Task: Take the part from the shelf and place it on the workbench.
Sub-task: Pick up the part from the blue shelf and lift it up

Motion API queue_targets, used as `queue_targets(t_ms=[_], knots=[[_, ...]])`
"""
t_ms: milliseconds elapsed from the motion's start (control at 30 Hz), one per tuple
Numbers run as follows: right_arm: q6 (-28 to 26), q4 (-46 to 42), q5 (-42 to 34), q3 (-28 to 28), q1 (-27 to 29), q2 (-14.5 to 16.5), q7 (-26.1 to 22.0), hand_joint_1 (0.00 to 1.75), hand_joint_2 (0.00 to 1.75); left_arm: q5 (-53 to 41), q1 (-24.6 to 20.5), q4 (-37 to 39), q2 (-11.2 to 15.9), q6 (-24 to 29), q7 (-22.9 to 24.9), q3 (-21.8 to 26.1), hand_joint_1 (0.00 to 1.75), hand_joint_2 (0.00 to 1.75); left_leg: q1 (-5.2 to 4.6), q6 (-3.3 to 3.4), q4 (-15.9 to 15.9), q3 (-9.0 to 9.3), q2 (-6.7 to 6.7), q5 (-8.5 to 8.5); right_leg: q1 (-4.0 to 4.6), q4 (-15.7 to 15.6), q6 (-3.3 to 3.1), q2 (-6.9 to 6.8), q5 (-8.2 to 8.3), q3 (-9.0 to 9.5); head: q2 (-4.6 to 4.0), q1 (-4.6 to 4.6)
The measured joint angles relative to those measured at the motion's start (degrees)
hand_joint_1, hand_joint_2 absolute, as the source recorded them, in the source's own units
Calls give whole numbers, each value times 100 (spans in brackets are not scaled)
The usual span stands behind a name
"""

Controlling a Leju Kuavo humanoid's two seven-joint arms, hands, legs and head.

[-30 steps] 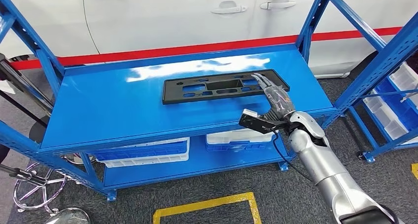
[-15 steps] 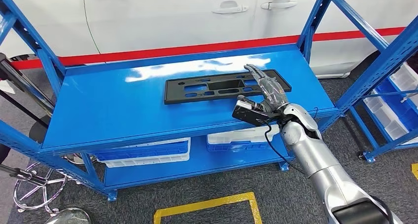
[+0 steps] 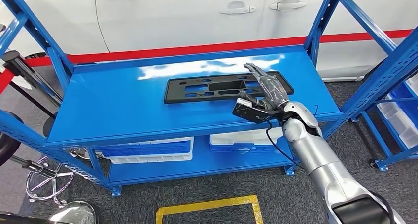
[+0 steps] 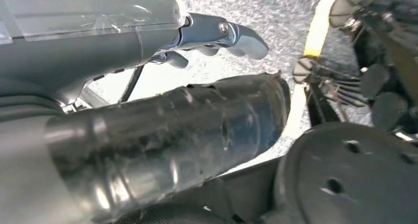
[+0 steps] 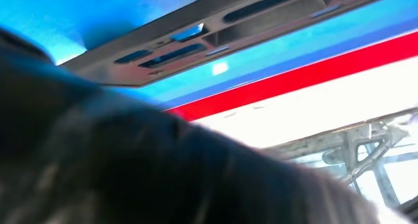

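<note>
Reaching right hand over unmarked black part

The part is a long black plastic frame, flat and rectangular, with several slots and openings cut through it. It lies flat on the top level of the blue shelf, nearer the back edge and toward my right side, its long side along the shelf.

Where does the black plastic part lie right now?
In the head view, the black plastic part lies flat on the blue shelf, towards its back right, with the right robot hand over its right end.
</note>
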Motion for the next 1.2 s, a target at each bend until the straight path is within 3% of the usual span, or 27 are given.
queue_targets(t_ms=[67, 167, 200, 233, 267, 333, 400, 500, 567, 667, 700, 733, 767, 800, 867, 900, 933, 1067, 1200], knots=[[0, 5, -1, -1, -24, 20, -1, 0, 0, -1, 11, 0, 5, -3, 0, -11, 0, 0, 6, -39, 233, -110, 120, -173, -11, -40, -102, -76, 39, 2, 0, -2], [4, 24, -2, -2, -27, 29, -1, 0, 0, -2, 3, 0, 10, -7, 1, -17, 0, 0, 1, -59, 1278, -563, 289, -692, 38, -56, -178, -189, 54, -4, 0, -4], [6, 34, -2, -1, -23, 29, 0, 0, 0, -3, 1, 0, 11, -7, 0, -19, 0, 0, 1, -55, 1535, -673, 299, -760, 59, -54, -186, -229, 50, -3, 0, -4], [7, 43, -2, -1, -22, 31, 0, 0, 0, -2, 1, 0, 13, -7, 0, -20, 0, 0, -1, -43, 1600, -693, 306, -726, 78, -52, -193, -266, 45, -1, 0, -4], [8, 49, -2, 0, -24, 32, 0, 0, 0, -2, 1, 0, 18, -7, 0, -21, 0, 0, -6, -21, 1442, -606, 312, -595, 95, -49, -199, -299, 38, 5, 0, -5], [7, 52, -2, 0, -37, 40, 0, 0, 0, -1, 2, 0, 28, -7, -1, -25, 0, 0, -37, 61, 725, -234, 383, -254, 120, -47, -201, -354, 22, 24, 0, -4], [8, 52, -2, -1, -59, 48, 0, 0, 0, 3, -1, 0, 40, -9, -3, -27, 0, 0, -91, 139, 146, 57, 485, -117, 150, -36, -176, -399, 5, 20, 0, -4], [10, 49, -2, -1, -65, 47, 0, 0, 0, 38, 15, 0, 41, 7, -12, -29, 0, 0, -103, 181, -18, 118, 474, -119, 159, -31, -105, -457, -12, 14, 0, -3], [6, 43, -5, -2, -61, 32, 2, 0, 0, 84, 30, 0, 21, 45, -19, -29, 0, 0, -70, 229, -84, 145, 439, -83, 144, 142, -43, -339, -154, -46, 0, -1], [5, 44, -10, -6, 0, -28, 39, 0, 0, 133, 27, 0, -10, 103, -29, -29, 0, 0, -55, 282, -109, 156, 390, -66, 106, 1115, 27, -136, -645, -514, 0, 1], [7, 47, -10, -7, 38, -50, 61, 0, 44, 141, 27, 0, -24, 113, -30, -29, 0, 0, -55, 282, -103, 154, 366, -69, 93, 1410, 45, -123, -728, -671, 0, 2], [10, 52, -5, -8, 70, -64, 90, 0, 87, 153, 29, 0, -42, 120, -30, -29, 0, 0, -52, 279, -92, 153, 346, -76, 79, 1516, 61, -119, -694, -745, 0, 2], [15, 58, 5, -8, 87, -71, 122, 0, 131, 166, 29, 0, -58, 128, -28, -29, 0, 0, -47, 268, -76, 154, 329, -85, 60, 1402, 75, -118, -550, -713, 0, 2], [24, 68, 26, -8, 90, -73, 165, 0, 175, 183, 28, 0, -76, 137, -27, -29, 0, 0, -40, 251, -54, 155, 316, -100, 39, 1086, 86, -119, -326, -580, 0, 2], [42, 105, 88, -7, 76, -75, 249, 0, 175, 226, 25, 0, -99, 154, -26, -29, 0, 0, -41, 195, 7, 141, 294, -137, 17, 369, 90, -104, -3, -266, 0, 3], [50, 133, 118, -6, 71, -77, 283, 0, 175, 251, 25, 0, -104, 162, -25, -29, 0, 0, -48, 163, 29, 125, 281, -146, 20, 160, 72, -94, 60, -181, 0, 2], [55, 164, 140, -5, 74, -79, 302, 0, 175, 274, 27, 0, -106, 169, -25, -29, 0, 0, -61, 152, 50, 109, 270, -164, 24, 77, 50, -85, 56, -159, 0, 1], [83, 276, 167, -4, 94, -94, 286, 0, 175, 320, 50, 0, -107, 188, -20, -30, 0, 0, -75, 290, 35, 104, 256, -143, 40, 52, -4, -76, 77, -173, 0, -3], [66, 345, 208, -2, 106, -113, 280, 0, 175, 351, 52, 0, -114, 191, -18, -32, 0, 0, -71, 278, -10, 129, 257, -122, 53, 54, -38, -74, 74, -174, 0, -3]])
